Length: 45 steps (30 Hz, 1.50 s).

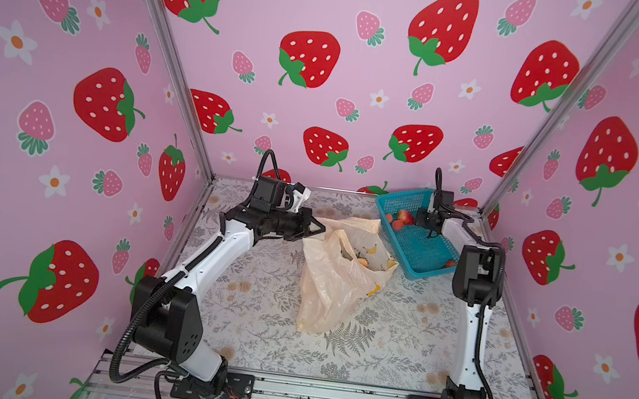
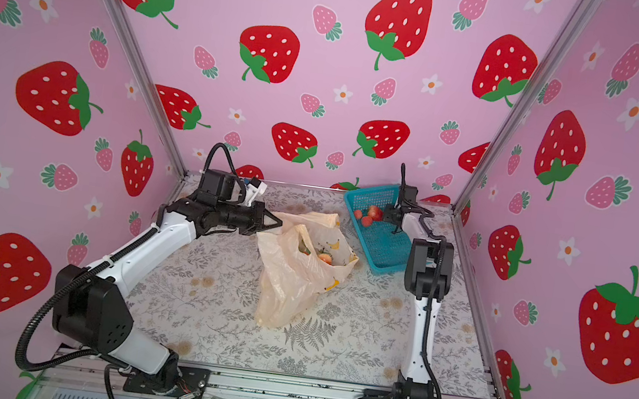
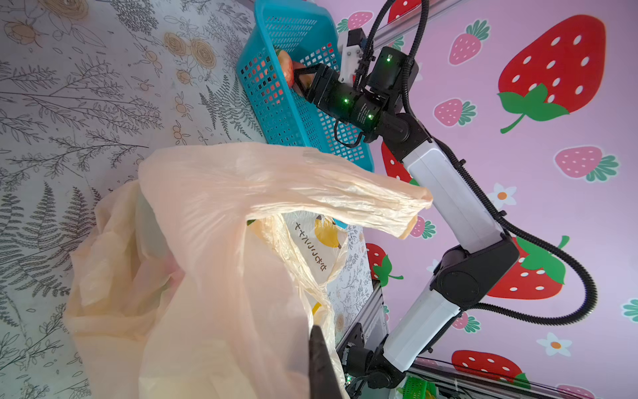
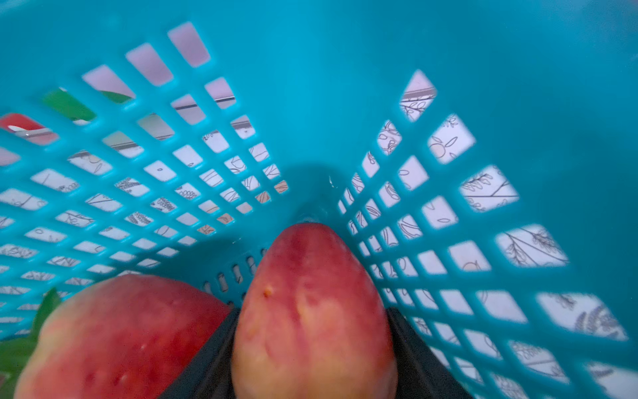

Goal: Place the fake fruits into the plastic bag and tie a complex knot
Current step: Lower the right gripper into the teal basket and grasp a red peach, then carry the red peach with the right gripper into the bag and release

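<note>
DESK: Where is the fruit?

FIELD: Far right of the floral table (image 1: 253,309), in the far end of the blue mesh basket (image 1: 422,252). A pointed red fruit (image 4: 310,304) sits between the fingers (image 4: 214,349) of the right gripper (image 3: 299,78). In the right wrist view, one dark finger is pressed to each flank. How firm the hold is, the pictures do not show. A peach (image 4: 114,338) lies just beside it.

DESK: Which way does it lie?

FIELD: Its long axis runs along the fingers, with the tip pointing away from the wrist into the basket's corner. The fingers cross its narrow width.

DESK: And the bag?

FIELD: The plastic bag (image 1: 329,290) stands mid-table, left of the basket, nearer than it and just beside it. The left gripper (image 1: 317,229) is clenched on a handle loop, holding the mouth up and open. An orange fruit (image 2: 325,257) shows inside in both top views.

DESK: So the move?

FIELD: By my reading, lift the fruit clear of the basket wall, then carry it left and near to the bag's mouth. The right arm is the nearer one, and the left is taken up with the bag. Another fruit (image 1: 451,263) lies at the basket's near end, and the knot is not yet begun.
</note>
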Available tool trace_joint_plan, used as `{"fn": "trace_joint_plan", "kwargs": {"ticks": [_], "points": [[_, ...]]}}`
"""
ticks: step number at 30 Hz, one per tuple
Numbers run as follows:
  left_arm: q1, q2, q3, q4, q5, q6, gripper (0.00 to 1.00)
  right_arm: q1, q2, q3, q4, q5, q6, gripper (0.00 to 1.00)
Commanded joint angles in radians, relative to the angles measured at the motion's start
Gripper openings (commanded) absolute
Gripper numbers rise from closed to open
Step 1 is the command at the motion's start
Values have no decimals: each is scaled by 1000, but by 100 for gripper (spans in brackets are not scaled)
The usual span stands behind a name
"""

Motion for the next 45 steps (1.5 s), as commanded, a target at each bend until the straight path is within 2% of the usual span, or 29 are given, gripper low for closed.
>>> {"fn": "trace_joint_plan", "kwargs": {"ticks": [1,7,8,13,19,23,27,34,39,45], "points": [[-2,7,-7,-1,17,-5,0,-7,-164,-80,18,-43,-10,54],[0,6,-7,-7,10,2,0,12,-514,-456,219,-183,34,52],[-1,4,-7,-7,7,4,0,21,-566,-513,240,-206,39,49],[-1,1,-7,-10,3,6,0,104,-905,-846,362,-306,83,47],[-6,-5,-8,-11,-2,6,0,232,-1187,-1086,362,-361,87,46],[-11,-7,-8,-11,-5,8,0,298,-1278,-1193,390,-391,66,45],[-16,-11,-8,-18,-17,16,0,343,-1238,-1223,439,-428,52,44],[-26,-4,-4,-30,-26,28,0,405,-1046,-1135,514,-397,73,45],[-28,-5,-5,-31,-28,35,0,424,-926,-1081,511,-349,126,45],[-29,3,-3,-27,-20,27,0,458,-861,-1056,435,-358,100,49]]}}
